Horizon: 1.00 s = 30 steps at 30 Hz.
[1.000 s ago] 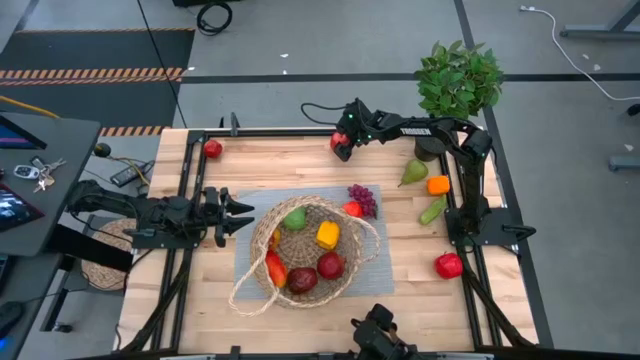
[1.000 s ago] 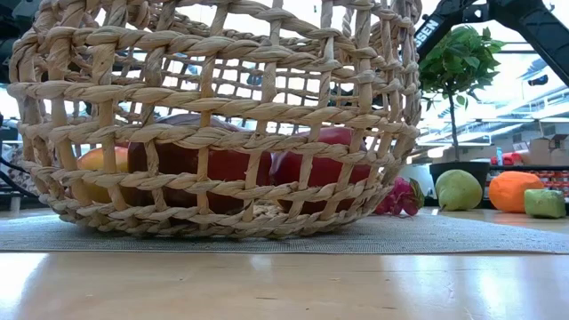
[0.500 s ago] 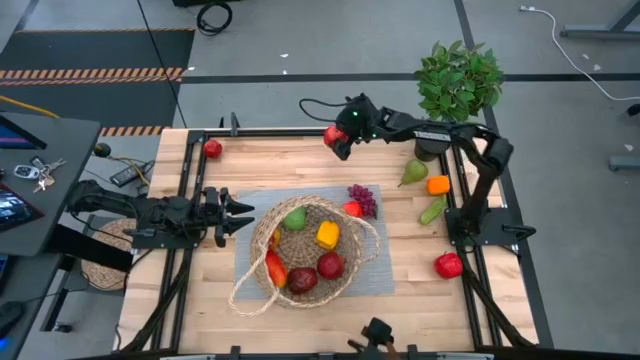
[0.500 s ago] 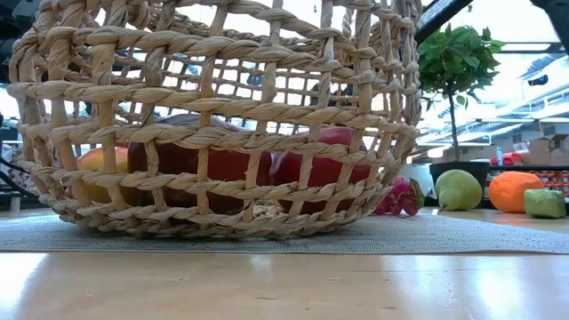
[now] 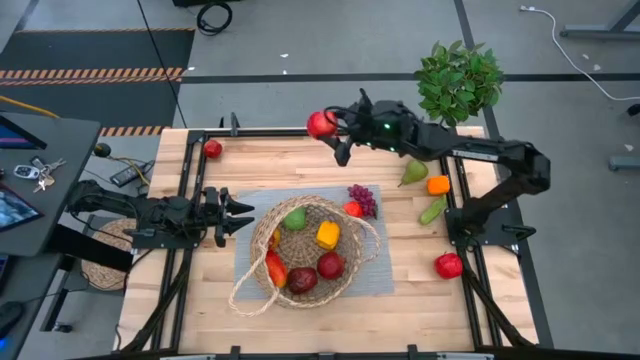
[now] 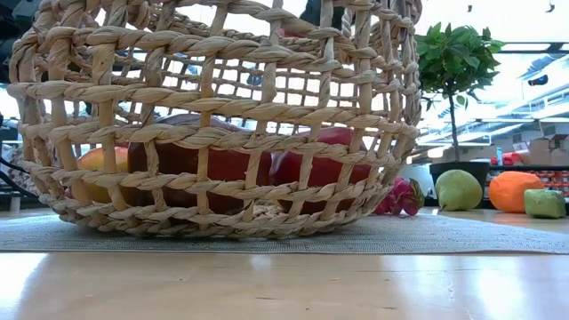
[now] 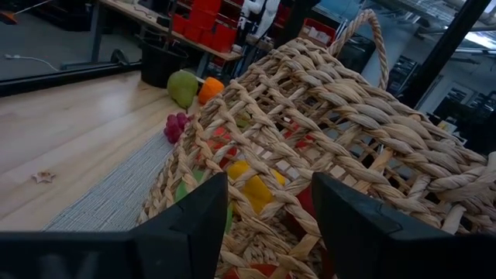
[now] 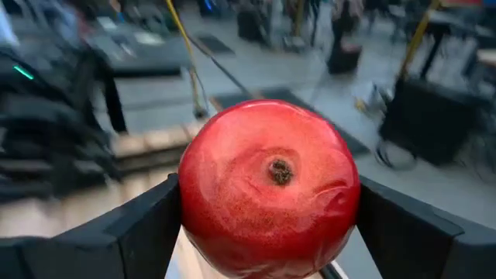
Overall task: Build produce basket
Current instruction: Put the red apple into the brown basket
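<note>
since a moment ago the right arm has swung out over the far edge of the table, and the red apple (image 5: 321, 124) in its grip has gone up and to the left with it.

on the left, the left gripper (image 5: 243, 213) lies low over the wood with its fingers (image 7: 194, 225) about half open and nothing held between them. just past its fingertips sits the basket (image 5: 300, 258) on a grey mat (image 5: 252, 262). in the basket lie a green fruit (image 5: 295, 218), a yellow pepper (image 5: 327, 235), two dark red fruits (image 5: 317, 272) and a red-orange mango (image 5: 275, 268). another red apple (image 5: 213, 149) sits in the far left corner of the table, well away from those fingers.

next, the right gripper (image 5: 335, 128) has its fingers (image 8: 143, 232) spread wide around the red apple, one on each side, touching it. the apple is up in the air.

below those fingers, by the basket rim, are purple grapes (image 5: 362, 197) and a small red fruit (image 5: 352, 209). further right lie a green pear (image 5: 412, 174), an orange (image 5: 438, 185), a green fruit (image 5: 433, 210) and one more red apple (image 5: 449, 265). a leafy plant (image 5: 459, 80) stands behind the right corner.
</note>
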{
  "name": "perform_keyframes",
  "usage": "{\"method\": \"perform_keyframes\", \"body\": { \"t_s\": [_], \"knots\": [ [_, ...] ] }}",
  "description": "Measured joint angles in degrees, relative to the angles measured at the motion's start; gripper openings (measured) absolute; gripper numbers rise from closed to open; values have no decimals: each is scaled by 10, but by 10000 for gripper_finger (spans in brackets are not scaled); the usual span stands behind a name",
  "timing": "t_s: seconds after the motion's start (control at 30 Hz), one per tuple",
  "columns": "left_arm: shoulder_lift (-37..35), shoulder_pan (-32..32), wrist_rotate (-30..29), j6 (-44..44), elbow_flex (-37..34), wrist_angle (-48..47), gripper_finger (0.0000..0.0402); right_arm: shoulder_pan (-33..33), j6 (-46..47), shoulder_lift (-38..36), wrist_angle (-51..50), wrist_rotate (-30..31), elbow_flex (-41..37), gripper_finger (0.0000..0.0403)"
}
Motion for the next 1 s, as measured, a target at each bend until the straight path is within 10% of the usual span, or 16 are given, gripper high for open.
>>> {"method": "perform_keyframes", "body": {
  "t_s": [1.0],
  "knots": [
    [0, 0, 0, 0, 0, -1, 195, 242, -134, 26, 103, 144, 1, 352]
  ]
}}
